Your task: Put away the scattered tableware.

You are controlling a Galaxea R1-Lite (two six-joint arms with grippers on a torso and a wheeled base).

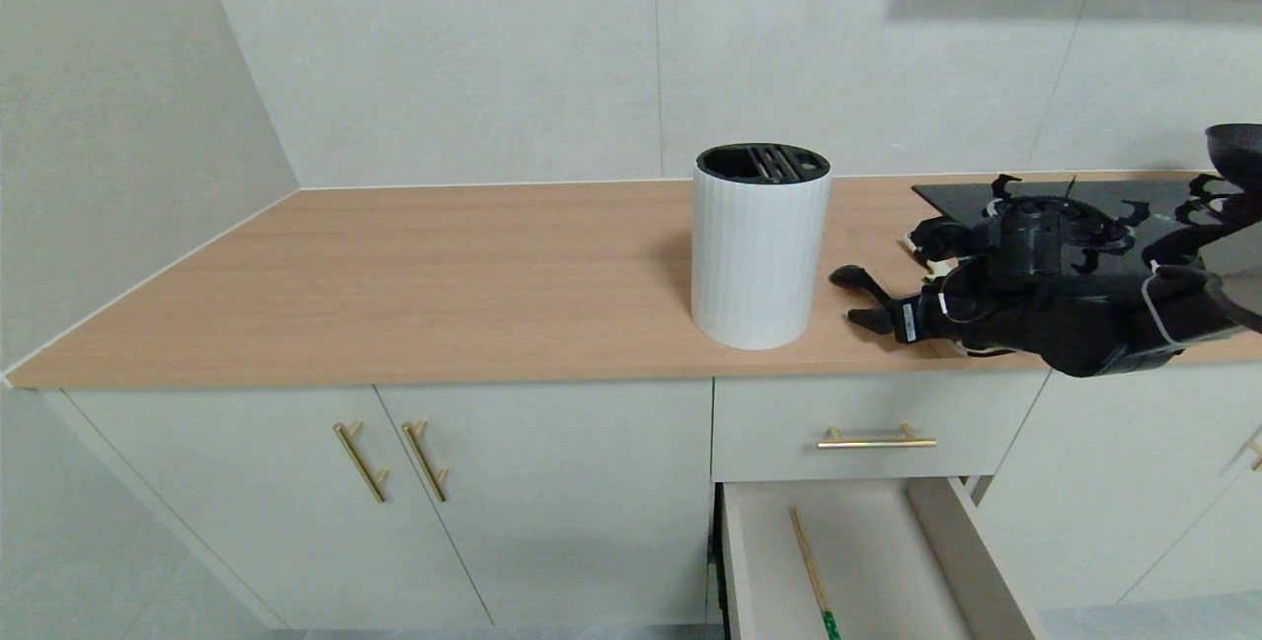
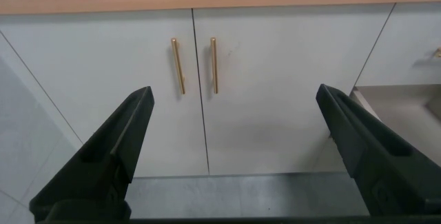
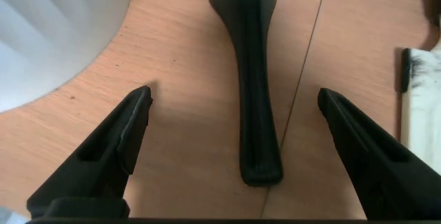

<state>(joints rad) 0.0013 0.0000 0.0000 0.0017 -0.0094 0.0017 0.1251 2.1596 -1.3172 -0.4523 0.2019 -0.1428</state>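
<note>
1. We judge the task partly done. A pair of chopsticks (image 1: 810,561) already lies in the open drawer (image 1: 971,561) below the counter (image 1: 444,275).
2. What is left, as far as we can see, is a utensil with a black handle (image 3: 251,79). It lies flat on the counter just beside the white holder (image 1: 759,255), whose slotted top looks empty from here.
3. The right gripper (image 3: 233,94) hangs low over that handle with its fingers spread wide, one on each side and neither touching it. It holds nothing, so we take the step in hand to be the grasp.
4. The left gripper (image 2: 233,96) is also spread apart and empty. It sits low in front of the cabinet doors (image 2: 275,100), well away from the tableware.
5. The utensil's rounded working end shows under the right wrist camera, so it looks like a spoon.
6. A pale object (image 3: 415,114) shows at the edge of the right wrist view. It may be one more piece to put away, but it is too cropped to name.
7. In the head view the right arm covers the counter in front of the hob (image 1: 966,196). More tableware could lie hidden there.
</note>
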